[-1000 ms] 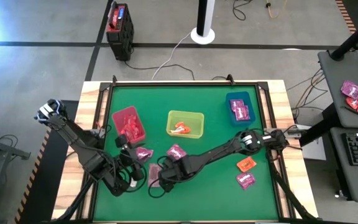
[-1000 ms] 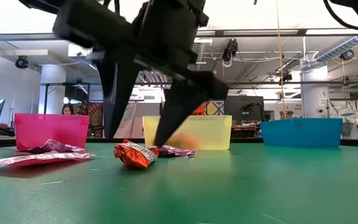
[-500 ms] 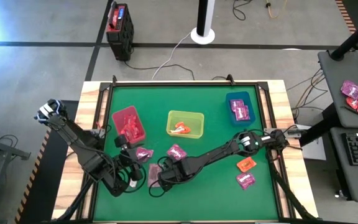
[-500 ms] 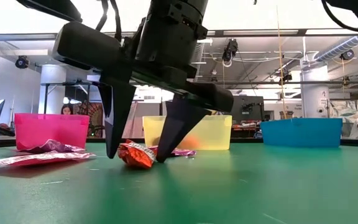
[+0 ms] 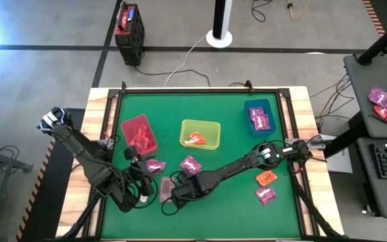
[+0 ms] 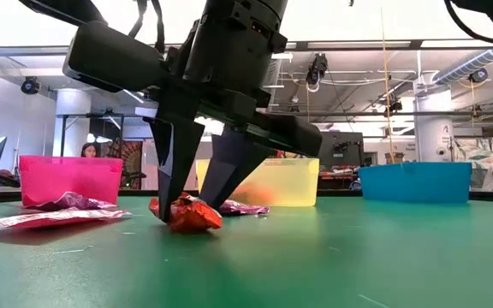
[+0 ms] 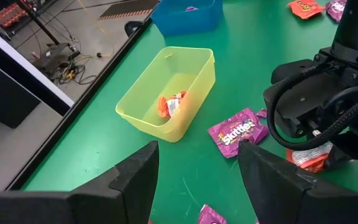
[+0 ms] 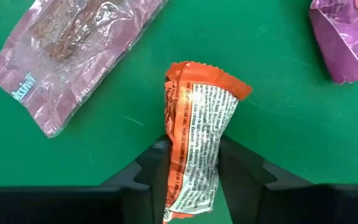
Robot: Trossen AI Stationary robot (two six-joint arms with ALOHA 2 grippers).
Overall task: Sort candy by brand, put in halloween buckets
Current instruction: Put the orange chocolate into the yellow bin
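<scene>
My right gripper (image 6: 193,208) stands at the table's near middle, shut on an orange-and-white candy packet (image 8: 197,118). A clear reddish-pink packet (image 8: 73,56) and a purple packet (image 8: 347,37) lie flat on the green mat on either side of it. The red bucket (image 5: 140,134), the yellow-green bucket (image 5: 200,133) and the blue bucket (image 5: 259,115) stand in a row farther back, each with candy inside. My left gripper (image 7: 194,186) hovers open to the left of the right gripper, above the mat, with nothing between its fingers. My right gripper pinches the middle of the orange packet (image 8: 188,177) between its two fingers (image 8: 154,158), which come steeply from above and lie across the packet. The wrapper is buckled along its length between them. Its underside (image 6: 187,224) rests on the mat.
More packets lie loose on the mat: a purple one (image 5: 191,164), another (image 5: 155,165) near my left gripper, an orange one (image 5: 266,177) and a magenta one (image 5: 265,195) at the near right. A raised black frame (image 5: 99,134) borders the mat.
My right gripper's fingers stood wide on either side of the orange packet and have closed in on it, taking hold. The packet has been squeezed narrower and bunched up between them, staying on the mat.
</scene>
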